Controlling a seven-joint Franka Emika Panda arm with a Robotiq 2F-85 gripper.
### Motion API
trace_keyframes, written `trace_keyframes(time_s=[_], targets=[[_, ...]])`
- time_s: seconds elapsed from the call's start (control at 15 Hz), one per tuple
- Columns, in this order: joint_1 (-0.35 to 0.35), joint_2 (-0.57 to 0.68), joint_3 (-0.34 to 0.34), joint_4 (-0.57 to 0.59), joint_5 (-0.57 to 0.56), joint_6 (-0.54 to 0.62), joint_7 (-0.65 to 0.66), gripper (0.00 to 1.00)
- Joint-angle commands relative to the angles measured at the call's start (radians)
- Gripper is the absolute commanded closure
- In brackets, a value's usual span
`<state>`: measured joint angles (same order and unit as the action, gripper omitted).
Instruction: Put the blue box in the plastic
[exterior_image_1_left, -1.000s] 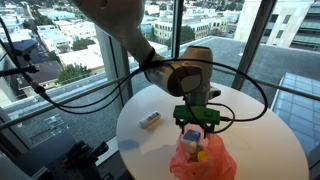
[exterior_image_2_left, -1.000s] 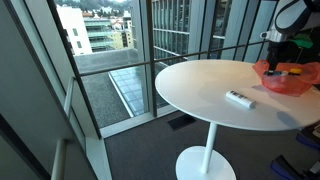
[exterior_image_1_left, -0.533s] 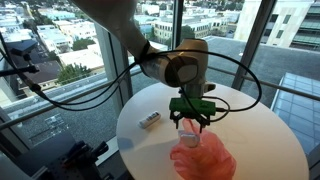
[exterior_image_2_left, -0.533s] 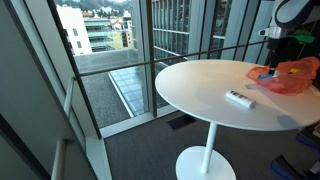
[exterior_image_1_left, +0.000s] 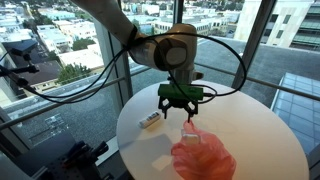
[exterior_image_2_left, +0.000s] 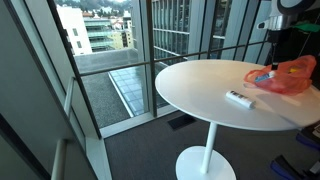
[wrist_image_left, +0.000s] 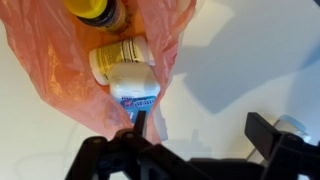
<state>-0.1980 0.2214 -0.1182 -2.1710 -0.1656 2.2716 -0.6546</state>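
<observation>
I'm seeing the gripper (exterior_image_1_left: 178, 115) hanging over the white table (exterior_image_1_left: 262, 140), jaws spread wide and gripping nothing. In the wrist view the blue box (wrist_image_left: 135, 88) is lying inside the orange plastic bag (wrist_image_left: 48, 60), right at its mouth and touching a cream container (wrist_image_left: 120, 52). A yellow-capped jar (wrist_image_left: 95, 10) is sitting deeper in. A small white object (exterior_image_1_left: 148, 119) is lying apart from the bag.

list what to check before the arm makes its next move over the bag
1. Gripper open and empty: ok.
2. Gripper clear of the plastic bag, hanging above it in an exterior view: ok.
3. Blue box inside the bag: it lies at the mouth in the wrist view; whether it is fully in, cannot tell.
4. Bag resting on the table: ok.
5. White object apart from the bag: ok.
</observation>
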Motion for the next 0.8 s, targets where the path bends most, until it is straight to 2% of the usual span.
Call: trace_keyframes(time_s=[0.0, 0.27, 0.73], targets=[[0.004, -0.059, 0.015, -0.035, 0.027, -0.043, -0.01, 0.0], [0.016, -0.078, 0.016, -0.049, 0.053, -0.047, 0.054, 0.0], [0.035, -0.103, 0.006, -0.064, 0.065, 0.007, 0.333, 0.0]])
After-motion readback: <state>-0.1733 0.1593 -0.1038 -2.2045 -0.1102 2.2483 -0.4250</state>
